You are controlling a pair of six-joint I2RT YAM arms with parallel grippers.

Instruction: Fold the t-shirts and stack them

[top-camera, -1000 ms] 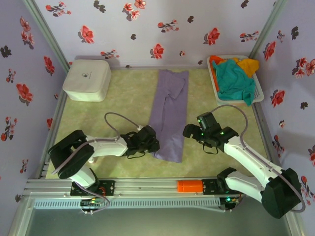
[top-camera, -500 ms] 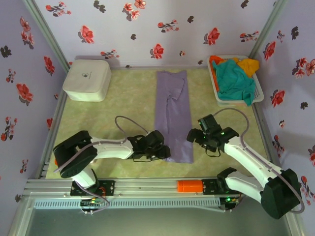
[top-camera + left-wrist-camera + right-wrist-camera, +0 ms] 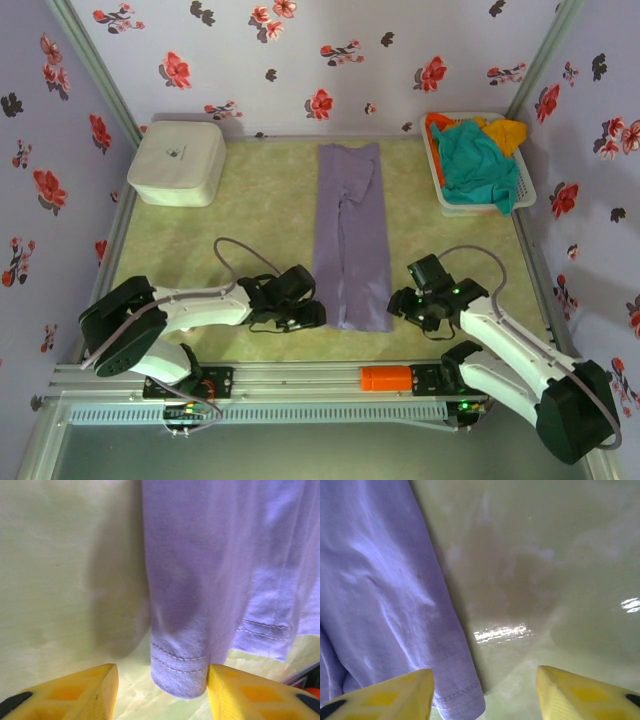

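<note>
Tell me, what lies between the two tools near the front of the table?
The near hem of the lavender t-shirt, folded into a long strip, lies between the left tool and right tool, clearest in the top view.

Pale lilac walls printed with red and dark flowers are enclosing a yellow-green table on three sides. A white box is sitting in its far left corner. A metal rail is running along the near edge. Light is glinting off the tabletop.
</note>
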